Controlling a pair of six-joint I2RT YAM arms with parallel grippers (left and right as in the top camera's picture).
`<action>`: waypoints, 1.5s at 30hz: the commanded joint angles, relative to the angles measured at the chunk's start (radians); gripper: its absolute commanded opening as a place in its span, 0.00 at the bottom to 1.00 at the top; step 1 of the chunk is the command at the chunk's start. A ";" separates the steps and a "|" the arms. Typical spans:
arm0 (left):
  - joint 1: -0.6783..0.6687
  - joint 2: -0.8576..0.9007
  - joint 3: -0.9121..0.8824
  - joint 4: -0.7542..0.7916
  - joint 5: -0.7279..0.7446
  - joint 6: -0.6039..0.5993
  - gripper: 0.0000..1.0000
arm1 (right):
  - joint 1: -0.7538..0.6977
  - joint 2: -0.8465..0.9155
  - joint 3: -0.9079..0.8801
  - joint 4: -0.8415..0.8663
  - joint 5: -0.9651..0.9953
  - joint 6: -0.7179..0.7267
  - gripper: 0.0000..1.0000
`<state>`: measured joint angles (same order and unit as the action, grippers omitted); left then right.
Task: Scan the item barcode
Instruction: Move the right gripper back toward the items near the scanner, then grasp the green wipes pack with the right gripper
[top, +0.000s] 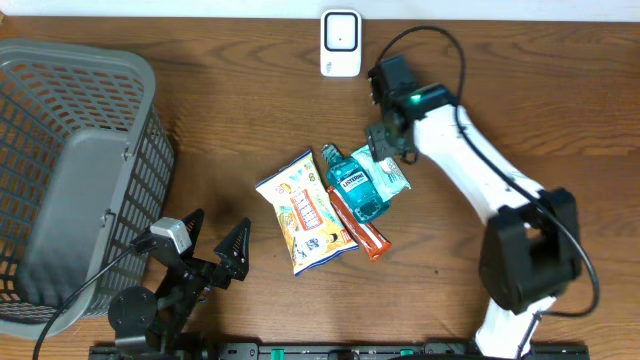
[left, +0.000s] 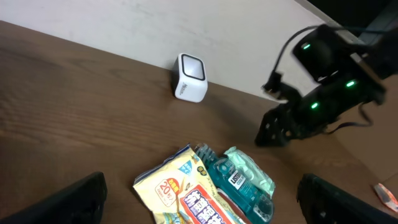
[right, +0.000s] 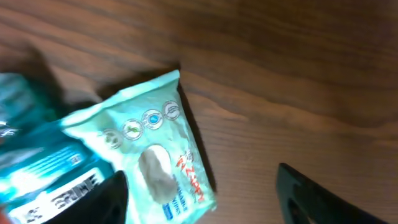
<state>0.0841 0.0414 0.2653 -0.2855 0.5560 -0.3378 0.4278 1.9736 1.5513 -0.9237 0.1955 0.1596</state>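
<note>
Wood-grain tbl (top: 520, 70); crinkly mint wipes pk (right: 146, 149), boxy wht scanner (top: 341, 42).

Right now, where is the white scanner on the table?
In the overhead view, the white scanner stands at the far edge of the table, near the middle, beyond the mouthwash bottle and left of the right gripper.

"LISTERINE" on teal bottle (top: 355, 190), "20" on snack bag (left: 166, 188)

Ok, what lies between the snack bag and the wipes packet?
The blue mouthwash bottle lies there, seen most clearly in the overhead view.
</note>
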 joint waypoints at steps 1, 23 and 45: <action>0.003 -0.005 -0.002 -0.011 0.020 -0.001 0.98 | 0.008 0.052 0.003 -0.011 0.070 -0.012 0.63; 0.003 -0.005 -0.002 -0.081 0.020 0.000 0.98 | 0.082 0.072 0.005 -0.036 0.076 -0.031 0.56; 0.003 -0.005 -0.002 -0.081 0.020 0.000 0.98 | 0.140 0.029 -0.014 -0.023 0.103 -0.015 0.57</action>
<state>0.0841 0.0410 0.2653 -0.3668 0.5560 -0.3401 0.5632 2.0315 1.5505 -0.9604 0.2848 0.1440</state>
